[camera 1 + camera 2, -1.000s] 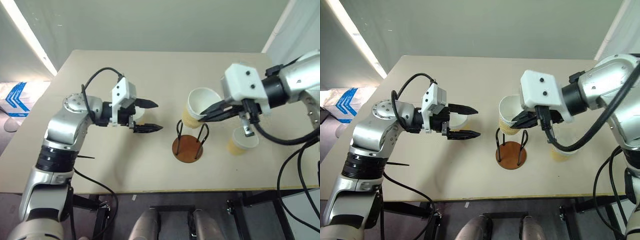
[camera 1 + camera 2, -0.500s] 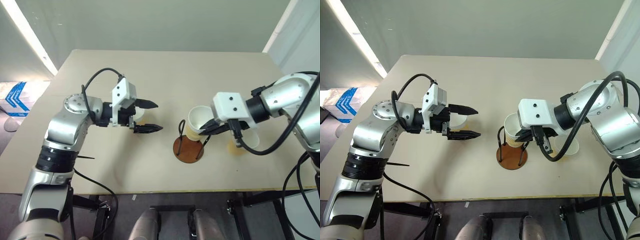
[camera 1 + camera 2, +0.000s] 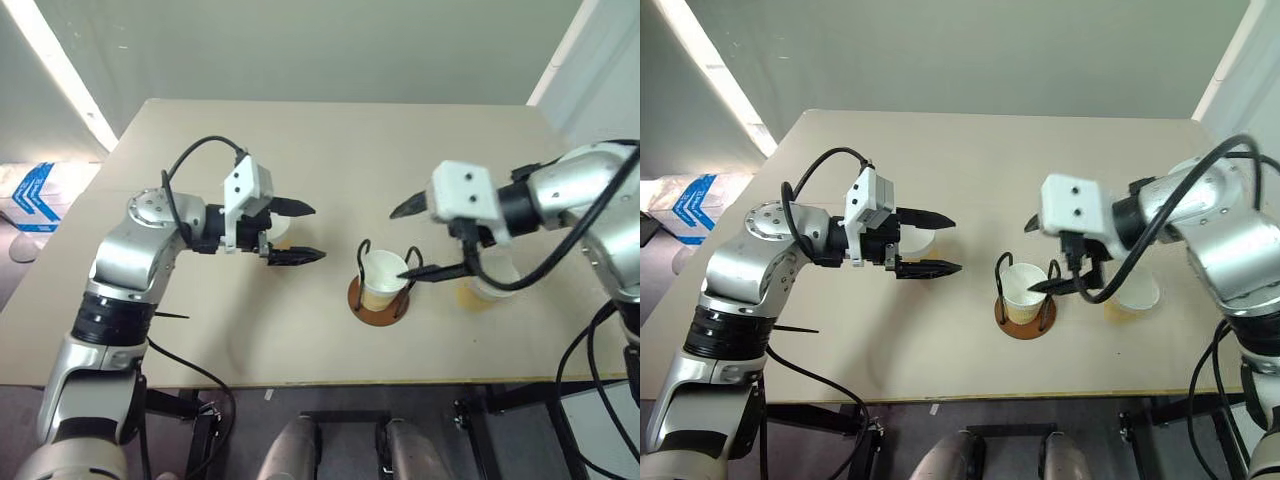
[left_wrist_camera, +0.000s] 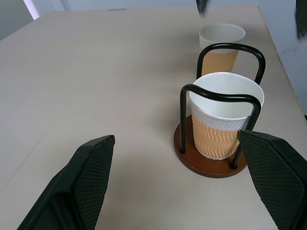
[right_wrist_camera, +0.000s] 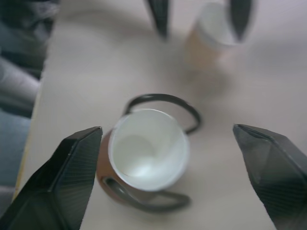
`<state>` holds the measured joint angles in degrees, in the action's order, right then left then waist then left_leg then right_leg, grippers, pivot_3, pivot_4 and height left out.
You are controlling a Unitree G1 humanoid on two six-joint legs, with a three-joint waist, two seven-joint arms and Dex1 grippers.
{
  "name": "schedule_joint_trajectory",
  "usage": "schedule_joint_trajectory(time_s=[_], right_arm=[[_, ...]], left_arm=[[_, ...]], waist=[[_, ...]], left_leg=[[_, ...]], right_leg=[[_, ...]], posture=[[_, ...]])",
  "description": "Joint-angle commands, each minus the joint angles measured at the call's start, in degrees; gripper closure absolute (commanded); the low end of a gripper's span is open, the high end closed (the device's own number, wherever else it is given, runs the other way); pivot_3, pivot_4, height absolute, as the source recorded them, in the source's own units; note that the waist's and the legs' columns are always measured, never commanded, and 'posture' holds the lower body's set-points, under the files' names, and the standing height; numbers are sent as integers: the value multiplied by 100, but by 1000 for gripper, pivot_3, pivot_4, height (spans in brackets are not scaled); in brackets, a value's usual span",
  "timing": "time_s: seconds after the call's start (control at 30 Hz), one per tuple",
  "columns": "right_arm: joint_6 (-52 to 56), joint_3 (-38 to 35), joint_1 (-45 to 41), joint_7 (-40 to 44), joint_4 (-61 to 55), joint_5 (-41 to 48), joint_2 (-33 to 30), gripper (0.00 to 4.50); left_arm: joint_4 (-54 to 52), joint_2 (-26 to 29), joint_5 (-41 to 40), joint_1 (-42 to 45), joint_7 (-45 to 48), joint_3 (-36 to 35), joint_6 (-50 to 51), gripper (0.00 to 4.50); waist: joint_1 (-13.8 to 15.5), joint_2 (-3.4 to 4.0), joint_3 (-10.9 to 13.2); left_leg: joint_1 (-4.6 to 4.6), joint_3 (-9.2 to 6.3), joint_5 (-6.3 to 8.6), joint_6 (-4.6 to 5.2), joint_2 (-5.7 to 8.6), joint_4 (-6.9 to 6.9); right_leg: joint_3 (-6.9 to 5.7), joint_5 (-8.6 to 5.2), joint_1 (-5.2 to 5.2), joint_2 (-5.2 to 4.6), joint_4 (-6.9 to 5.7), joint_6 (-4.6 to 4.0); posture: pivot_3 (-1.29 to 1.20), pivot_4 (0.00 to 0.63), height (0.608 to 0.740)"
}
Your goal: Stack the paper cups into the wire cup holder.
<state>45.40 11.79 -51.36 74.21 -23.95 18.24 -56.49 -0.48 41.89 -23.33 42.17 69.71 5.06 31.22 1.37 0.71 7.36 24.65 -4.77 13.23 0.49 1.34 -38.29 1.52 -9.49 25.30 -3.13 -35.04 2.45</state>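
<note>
My right fingers are spread wide with nothing between them, 1 tip on each side of the cup that stands upright in the wire cup holder near the front edge of the tabletop. My left fingers are also wide open and empty, hovering above the tabletop well to the left of the holder.

What worries me most is the lower right fingertip: it sits very close to the near wire loop, and I cannot tell whether it touches. If I draw away sideways instead of lifting clear, I could hook that loop and drag or tip the holder, cup included. The cup near my right arm stands close beside it, so a careless swing could knock it over. The cup behind my left fingers is partly hidden from my head view, so I could misjudge the reach and shove it instead of straddling it.

Count: 3 paper cups, 1 in the holder and 2 loose on the tabletop; 1 holder with 2 wire loops.
</note>
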Motion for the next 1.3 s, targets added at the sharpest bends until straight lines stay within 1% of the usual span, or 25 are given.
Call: schedule_joint_trajectory(time_s=[0.03, 0.17, 0.3, 0.37, 0.47, 0.53, 0.7, 0.8, 1.07, 1.17, 1.2, 1.3], right_arm=[[321, -805, 307, -134, -300, 322, -386, 61], [807, -1389, 535, -401, -536, 762, -484, 61], [1596, -2047, 525, -632, -629, 1542, -430, 61], [1804, -2192, 517, -730, -643, 1815, -428, 61], [1906, -2251, 548, -888, -667, 2065, -438, 61], [1909, -2237, 562, -982, -660, 2177, -445, 61], [1824, -2114, 562, -1102, -586, 2364, -462, 61], [1777, -2073, 539, -1144, -540, 2433, -459, 61], [1705, -2031, 555, -1233, -496, 2559, -510, 61], [1695, -2005, 545, -1282, -498, 2587, -510, 0], [1700, -2005, 543, -1307, -502, 2605, -505, 0], [1699, -2018, 587, -1362, -535, 2649, -508, 0]], left_arm=[[-185, 66, -64, 22, 62, -165, -185, 0], [-31, 207, 203, 126, 95, -74, -430, 0], [153, 649, 1286, 376, 9, 377, -1281, 0], [232, 761, 1607, 453, -5, 498, -1624, 0], [402, 962, 2122, 573, -35, 678, -1937, 0], [453, 1021, 2325, 597, -12, 767, -2000, 0], [375, 1094, 2559, 571, 210, 922, -1890, 0], [461, 1146, 2773, 482, 232, 998, -2018, 0], [795, 1040, 3064, 458, 202, 1165, -2189, 0], [1084, 893, 3179, 509, 170, 1270, -2371, 601], [1199, 817, 3222, 545, 148, 1303, -2429, 902], [1481, 596, 3292, 675, 115, 1359, -2574, 2002]], waist=[[11, -1, 0], [-14, 0, 0], [-40, 0, 0], [-41, 0, 0], [-51, 0, 0], [-60, 0, 0], [-65, 0, 0], [-64, 0, 0], [-63, 0, 0], [-58, 1, -1], [-56, 1, -1], [-54, 0, -1]], left_leg=[[1, 0, 1, 0, 0, 0], [-1, 8, 3, -7, -2, 1], [-6, 9, 1, -9, -4, 3], [-5, 9, -1, -6, -3, 2], [-3, 9, -6, 7, 2, 1], [-4, 9, -3, 16, 2, 1], [9, 5, 1, 24, 1, 2], [27, 5, -5, 14, 1, 2], [32, 6, -6, 10, 1, 2], [33, 6, -5, 11, 2, 2], [33, 6, -6, 11, 2, 1], [33, 6, -6, 11, 2, -1]], right_leg=[[0, 0, -1, -1, 2, 0], [2, -1, 2, 0, -1, 3], [5, 0, 4, 5, 0, 8], [7, -3, 4, 5, 3, 7], [10, -5, 3, 3, 5, 7], [11, -5, 4, 3, 4, 7], [8, -5, 19, 3, -2, 5], [8, -4, 37, 3, -1, 5], [6, -2, 42, 1, -2, 8], [6, 0, 42, -1, -3, 10], [6, 1, 42, -2, -4, 12], [6, 5, 42, -3, -5, 14]], posture=[[0, 150, 740], [0, 150, 740], [0, 150, 740], [0, 150, 740], [0, 150, 740], [0, 150, 740], [0, 150, 740], [0, 150, 740], [0, 150, 740], [0, 150, 740], [0, 150, 740], [0, 150, 740]])
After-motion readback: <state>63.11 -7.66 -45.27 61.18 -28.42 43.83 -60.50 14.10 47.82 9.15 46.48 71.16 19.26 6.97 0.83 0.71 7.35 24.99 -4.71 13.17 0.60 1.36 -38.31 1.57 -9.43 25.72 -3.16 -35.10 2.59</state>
